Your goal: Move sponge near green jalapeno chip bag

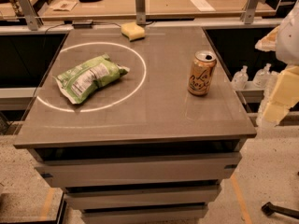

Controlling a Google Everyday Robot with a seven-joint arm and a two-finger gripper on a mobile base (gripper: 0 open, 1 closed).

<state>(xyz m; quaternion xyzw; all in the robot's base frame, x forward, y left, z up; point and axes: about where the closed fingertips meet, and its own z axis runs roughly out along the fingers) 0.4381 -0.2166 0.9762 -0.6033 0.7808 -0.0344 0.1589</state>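
The sponge (133,31) is a small pale yellow block lying at the far edge of the grey table (154,111), near the middle. The green jalapeno chip bag (88,77) lies crinkled on the left side of the table, inside a white circle marked on the top. My gripper (280,94) is off the table's right edge, level with the can, far from both the sponge and the bag. Its pale yellow blocky fingers (286,90) hold nothing.
A tan-orange drink can (201,73) stands upright on the right side of the table. A metal post (140,6) rises just behind the sponge. Wooden desks stand behind. Plastic bottles (252,76) sit on a shelf at the right.
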